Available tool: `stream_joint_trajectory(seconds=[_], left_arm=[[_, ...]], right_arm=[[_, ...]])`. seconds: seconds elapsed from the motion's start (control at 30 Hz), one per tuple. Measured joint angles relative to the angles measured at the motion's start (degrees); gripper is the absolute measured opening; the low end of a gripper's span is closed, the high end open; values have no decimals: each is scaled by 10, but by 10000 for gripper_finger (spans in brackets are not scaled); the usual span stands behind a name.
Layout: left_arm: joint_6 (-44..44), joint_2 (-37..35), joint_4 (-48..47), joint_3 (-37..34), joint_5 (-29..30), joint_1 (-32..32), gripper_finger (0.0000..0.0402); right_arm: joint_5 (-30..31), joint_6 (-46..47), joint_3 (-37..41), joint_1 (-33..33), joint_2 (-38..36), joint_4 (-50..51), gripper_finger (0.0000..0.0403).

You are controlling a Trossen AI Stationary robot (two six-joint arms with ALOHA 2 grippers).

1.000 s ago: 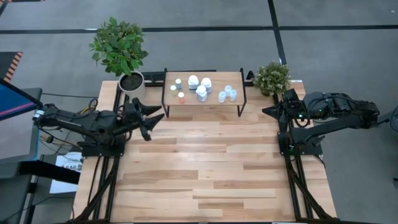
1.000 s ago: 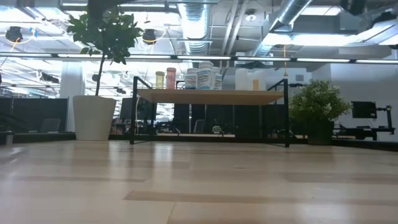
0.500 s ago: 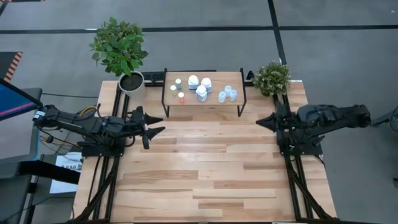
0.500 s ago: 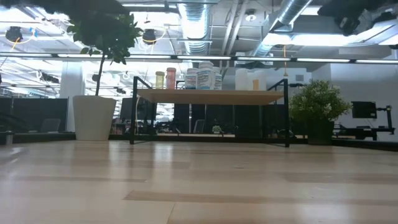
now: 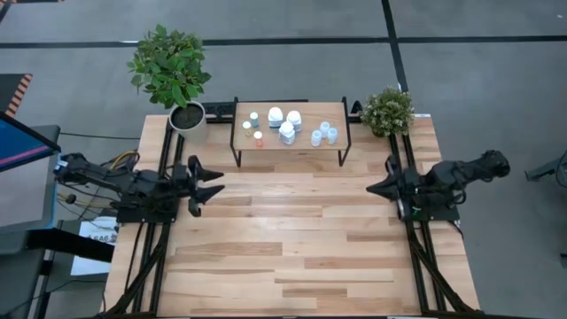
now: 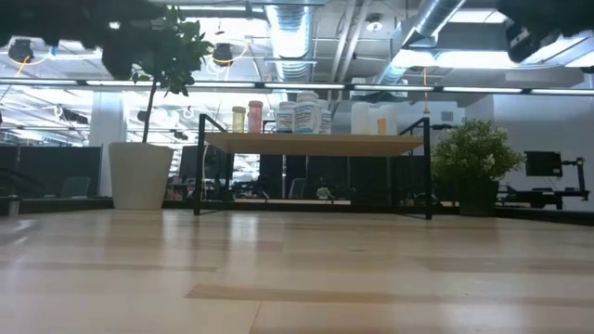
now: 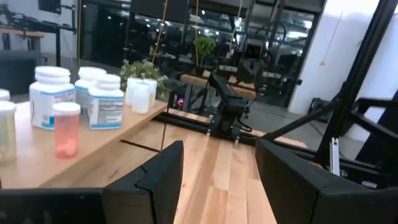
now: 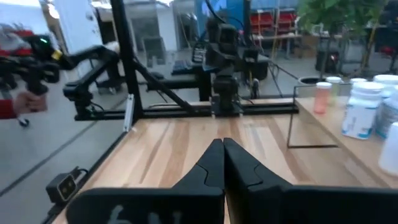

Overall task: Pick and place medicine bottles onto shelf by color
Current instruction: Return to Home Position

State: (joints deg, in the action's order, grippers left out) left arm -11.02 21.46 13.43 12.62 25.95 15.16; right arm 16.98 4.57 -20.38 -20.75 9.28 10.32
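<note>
Dark jointed arms (image 5: 124, 182), black pointed hands (image 5: 213, 182)

Left arm (image 5: 133, 184) folded low at 9 o'clock, left gripper (image 5: 215, 182) aimed toward 3 o'clock, fingers spread wide, right arm (image 5: 452, 173) folded at 3 o'clock, right gripper (image 5: 372, 188) aimed toward 9 o'clock, fingers pressed together.

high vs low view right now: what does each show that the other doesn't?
High only: left gripper open and right gripper shut, out to either side in front of the shelf, and all nine medicine bottles in three separate groups. Low only: the gap under the board between its black legs, and ceiling ducts. Both: shelf, bottles, two potted plants.
</note>
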Motion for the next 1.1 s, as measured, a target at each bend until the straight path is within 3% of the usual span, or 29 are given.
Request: stream_joint_trajectory(seconds=[0.2, 0.4, 0.57, 0.83, 1.1], left_arm=[[9, -44, 86, -65, -31, 0, 189], [0, -95, 110, -118, -49, -2, 189], [25, -129, 106, -120, -43, -24, 189], [58, -164, 98, -120, -124, -54, 189], [1, -164, 69, -120, -127, -55, 189]], right_arm=[[-15, -1, 70, -3, -64, -53, 13], [-39, -6, 59, -1, -91, 25, 13], [-38, -6, 60, -1, -91, 51, 13], [-37, 1, 135, -1, -92, -77, 13], [-37, -5, 199, 9, -91, -157, 13]])
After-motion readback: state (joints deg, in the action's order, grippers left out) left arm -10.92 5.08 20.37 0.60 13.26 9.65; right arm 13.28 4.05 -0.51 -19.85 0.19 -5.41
